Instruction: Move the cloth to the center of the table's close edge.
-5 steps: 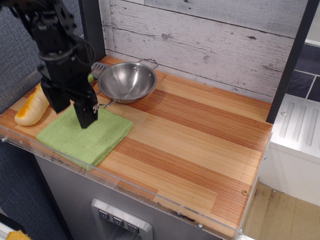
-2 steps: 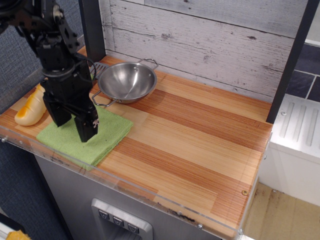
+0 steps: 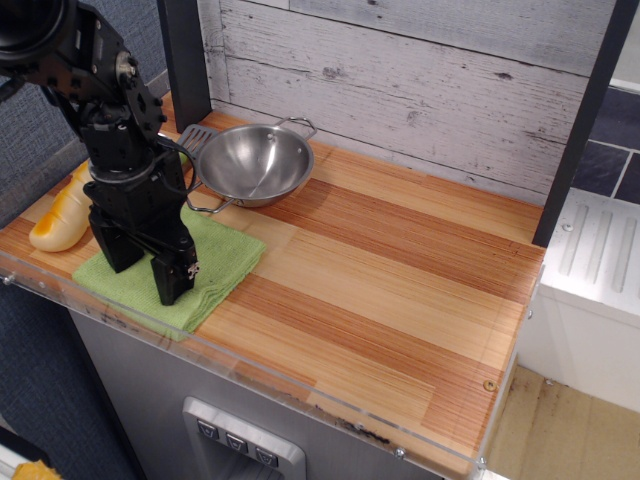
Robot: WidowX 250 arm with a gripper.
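you see the tabletop (image 3: 400, 290), a striped wooden surface of light and reddish-brown planks, running from the upper left to the lower right, with a clear acrylic rim (image 3: 250, 365) along its near edge. behind it stands a whitewashed plank wall (image 3: 420, 80). the black robot arm (image 3: 95, 90) comes down from the upper left corner over the left end of the tabletop.

the cloth (image 3: 215, 262), light green and folded square, lies flat at the left end of the tabletop, its near corner just beside the acrylic rim. it is well apart from the middle of the near edge.

the steel bowl (image 3: 255, 162) sits behind the cloth, near the wall, with wire handles on two sides. a grey slotted spatula (image 3: 197, 135) lies beside the bowl's left rim. a yellow, banana-like object (image 3: 62, 215) lies at the far left, just beside the cloth.

the end effector (image 3: 145, 270) points down with its two fingers spread wide apart, both tips (image 3: 172, 285) pressed onto the cloth. nothing is clamped between them.
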